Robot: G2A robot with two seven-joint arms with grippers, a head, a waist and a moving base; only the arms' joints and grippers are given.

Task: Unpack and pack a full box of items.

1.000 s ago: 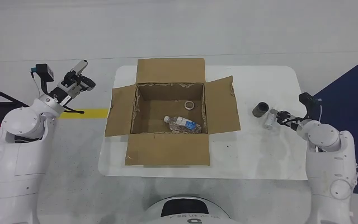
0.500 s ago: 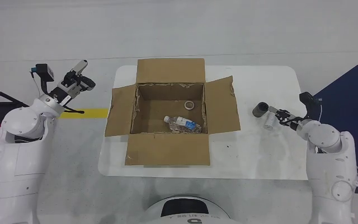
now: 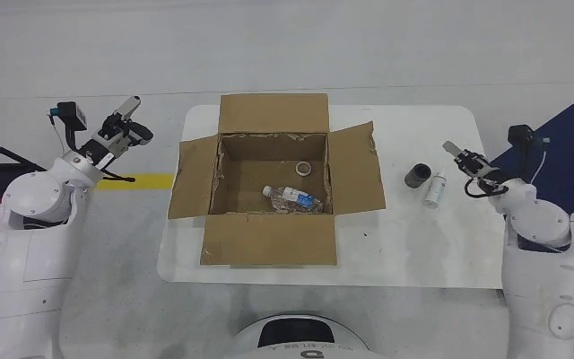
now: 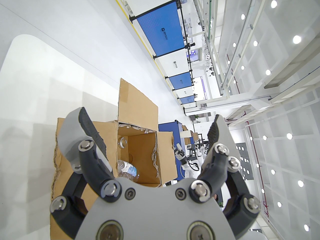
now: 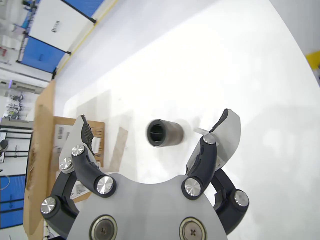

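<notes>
An open cardboard box [image 3: 273,235] stands mid-table, holding a clear water bottle [image 3: 292,197] and a small tape roll [image 3: 304,168]. Right of the box a dark cylinder [image 3: 417,175] lies beside a small white bottle [image 3: 435,189]. My right gripper [image 3: 454,150] hovers open just beyond them, near the table's right edge, holding nothing. In the right wrist view the right gripper [image 5: 155,116] frames the dark cylinder [image 5: 165,136], and one finger hides most of the white bottle [image 5: 199,130]. My left gripper [image 3: 137,118] is open off the table's left side; its wrist view shows the left gripper [image 4: 148,117] facing the box [image 4: 137,151].
The white table [image 3: 421,251] has bare room in front of the box and along its right side. All four box flaps are folded outward, the right flap [image 3: 355,170] reaching toward the cylinder. Yellow floor tape [image 3: 143,181] runs left of the table.
My right gripper let go of the small white bottle, which now lies on the table, and drew back toward the far right. The left arm has kept still.
</notes>
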